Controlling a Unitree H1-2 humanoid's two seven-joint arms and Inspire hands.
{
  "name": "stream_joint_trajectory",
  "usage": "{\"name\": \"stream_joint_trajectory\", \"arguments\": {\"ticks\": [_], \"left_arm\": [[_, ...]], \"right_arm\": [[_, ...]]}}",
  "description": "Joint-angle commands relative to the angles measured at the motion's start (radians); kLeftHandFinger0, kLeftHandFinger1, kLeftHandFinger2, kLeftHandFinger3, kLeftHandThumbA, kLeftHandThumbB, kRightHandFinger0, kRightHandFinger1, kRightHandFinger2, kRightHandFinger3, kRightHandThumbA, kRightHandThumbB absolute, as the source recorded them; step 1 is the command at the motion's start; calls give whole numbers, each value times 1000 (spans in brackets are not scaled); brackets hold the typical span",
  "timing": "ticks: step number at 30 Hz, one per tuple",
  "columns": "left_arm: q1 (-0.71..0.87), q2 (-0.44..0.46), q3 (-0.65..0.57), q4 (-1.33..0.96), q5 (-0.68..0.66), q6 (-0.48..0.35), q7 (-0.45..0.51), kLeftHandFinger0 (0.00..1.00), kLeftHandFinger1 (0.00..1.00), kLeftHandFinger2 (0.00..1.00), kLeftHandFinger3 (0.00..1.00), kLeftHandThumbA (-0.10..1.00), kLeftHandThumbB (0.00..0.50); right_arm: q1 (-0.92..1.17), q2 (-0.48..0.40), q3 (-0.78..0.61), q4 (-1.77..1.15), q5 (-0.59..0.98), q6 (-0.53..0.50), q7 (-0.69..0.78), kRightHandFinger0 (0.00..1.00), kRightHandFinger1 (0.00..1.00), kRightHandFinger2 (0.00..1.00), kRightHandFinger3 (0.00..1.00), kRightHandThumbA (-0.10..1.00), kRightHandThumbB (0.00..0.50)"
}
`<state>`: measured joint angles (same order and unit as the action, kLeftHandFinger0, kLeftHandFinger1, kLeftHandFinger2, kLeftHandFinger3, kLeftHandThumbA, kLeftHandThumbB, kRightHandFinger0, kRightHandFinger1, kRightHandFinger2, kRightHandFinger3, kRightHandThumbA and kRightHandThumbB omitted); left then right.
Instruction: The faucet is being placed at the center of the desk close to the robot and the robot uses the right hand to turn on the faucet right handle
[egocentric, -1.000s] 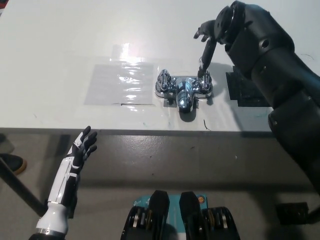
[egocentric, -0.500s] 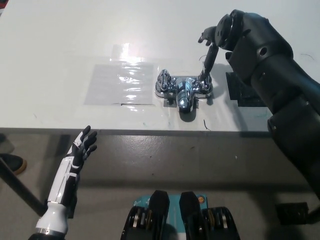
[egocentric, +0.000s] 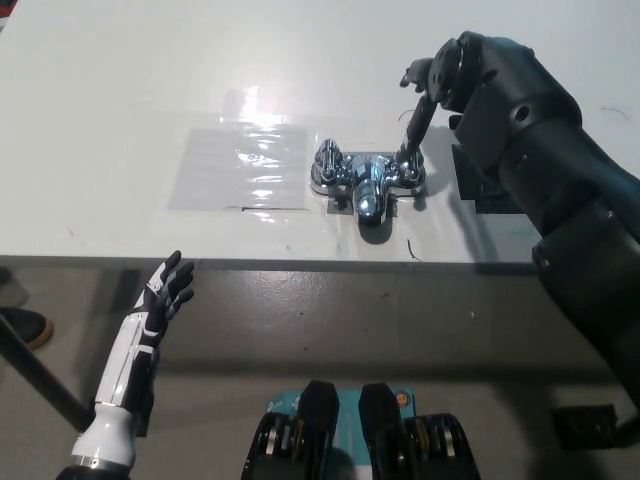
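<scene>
Left hand (egocentric: 165, 295): hangs low at my left, below the front edge of the counter (egocentric: 120, 100). Its fingers are apart and it holds nothing. It has no part in this step.
Faucet (egocentric: 368, 182): sits at the middle of the counter, near the front edge, with the spout pointing toward me.
Plastic sheet (egocentric: 240, 165): lies flat just beside the faucet on my left, clear of the work.
Right handle (egocentric: 411, 170): on the faucet's right end. This is the one to turn.
Right hand (egocentric: 426, 88): above and just behind that handle, fingers spread and clamped on nothing. One fingertip (egocentric: 408, 148) reaches down to the handle top and seems to touch it, though I cannot be sure.
Doing it well: I judge a single fingertip on shiny chrome will slip easily. I would keep it low against the handle's side and push round in one slow sweep.
Watch for: I cannot tell whether the faucet is fixed down. A hard push may slide the whole faucet, so I would go gently.
</scene>
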<state>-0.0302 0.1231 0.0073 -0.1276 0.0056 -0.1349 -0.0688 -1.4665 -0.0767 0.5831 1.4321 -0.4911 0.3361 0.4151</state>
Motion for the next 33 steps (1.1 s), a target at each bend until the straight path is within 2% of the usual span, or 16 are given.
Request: {"name": "stream_joint_trajectory", "arguments": {"ticks": [1, 4, 7, 12, 14, 19, 24, 27, 32, 33], "left_arm": [[-15, 13, 2, -34, 6, -21, -5, 1000, 1000, 1000, 1000, 1000, 288], [-17, 12, 3, -36, 3, -19, -5, 1000, 1000, 1000, 1000, 1000, 291], [-19, 13, 4, -34, 6, -21, -3, 1000, 1000, 1000, 1000, 1000, 295], [-19, 12, 2, -45, 10, -11, -4, 1000, 1000, 1000, 1000, 1000, 290], [-21, 11, 2, -47, 12, -9, -2, 1000, 1000, 1000, 1000, 1000, 290], [-24, 13, 2, -49, 11, -10, -4, 1000, 1000, 1000, 1000, 1000, 294], [-28, 14, 4, -51, 16, -12, -2, 1000, 1000, 1000, 1000, 1000, 291], [-29, 14, 5, -51, 11, -8, -4, 1000, 1000, 1000, 1000, 1000, 291], [-31, 15, 6, -52, 12, -5, -4, 1000, 1000, 1000, 1000, 1000, 297], [-32, 15, 6, -51, 9, -7, -5, 1000, 1000, 1000, 1000, 1000, 296]], "right_arm": [[-34, 6, -10, 0, -11, 3, -72, 1000, 1000, 1000, 1000, 1000, 308], [-31, 13, -6, 0, -16, 7, -77, 1000, 1000, 1000, 1000, 1000, 305], [-27, 21, -7, 2, -16, 27, -94, 1000, 1000, 1000, 1000, 1000, 337], [-19, 30, -23, 2, -3, 38, -116, 1000, 1000, 1000, 1000, 1000, 324], [-17, 33, -29, 3, -2, 54, -128, 1000, 1000, 1000, 1000, 1000, 359], [-11, 43, -31, 4, -5, 72, -155, 1000, 1000, 1000, 1000, 974, 379], [-27, 38, 4, 11, -36, 71, -93, 1000, 1000, 1000, 1000, 963, 371], [-37, 30, 29, 17, -51, 68, -36, 1000, 1000, 1000, 1000, 908, 351], [-39, 11, 47, 18, -55, 59, -20, 1000, 1000, 1000, 1000, 775, 392], [-41, 9, 65, 20, -70, 49, 9, 1000, 1000, 1000, 1000, 825, 358]]}}
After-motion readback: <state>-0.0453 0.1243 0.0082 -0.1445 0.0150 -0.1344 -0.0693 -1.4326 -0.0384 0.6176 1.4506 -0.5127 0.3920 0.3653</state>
